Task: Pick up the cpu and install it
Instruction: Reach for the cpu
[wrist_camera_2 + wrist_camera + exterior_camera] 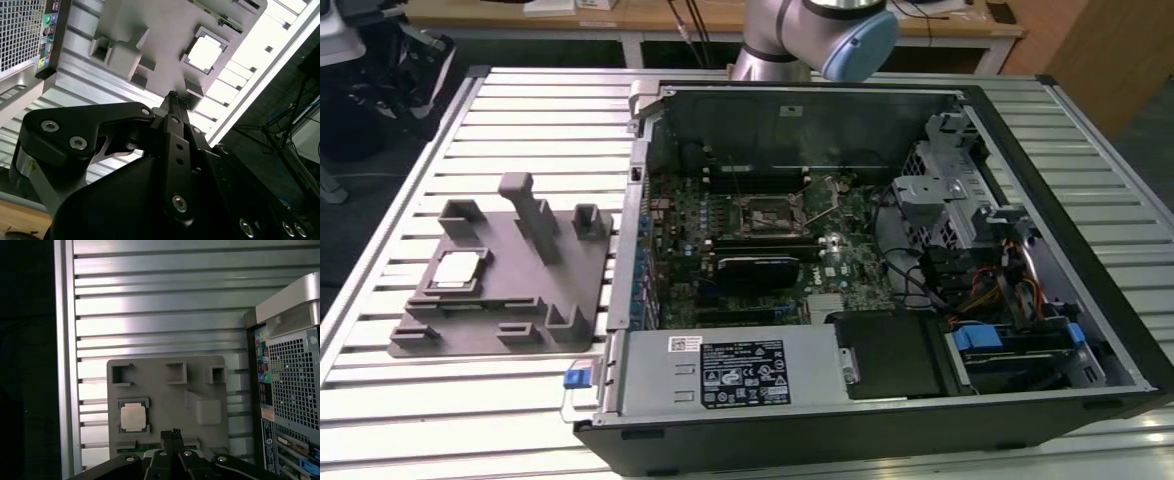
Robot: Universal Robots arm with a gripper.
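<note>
Currently: claw [173, 432] pressed together, empty, well off cpu [133, 417] in grey holder [165, 400]; unopened descent could strike it.

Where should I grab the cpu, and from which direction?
Probably its two free opposite edges, coming straight down: the cpu lies flat, metal top up, in a seat on the grey fixture, whose lips border the other two sides.

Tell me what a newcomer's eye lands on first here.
The open computer case dominates the exterior view, its motherboard laid bare. On the exterior view's left, the cpu sits bright in the grey fixture. In both wrist views the gripper, holding nothing, points toward that fixture.
</note>
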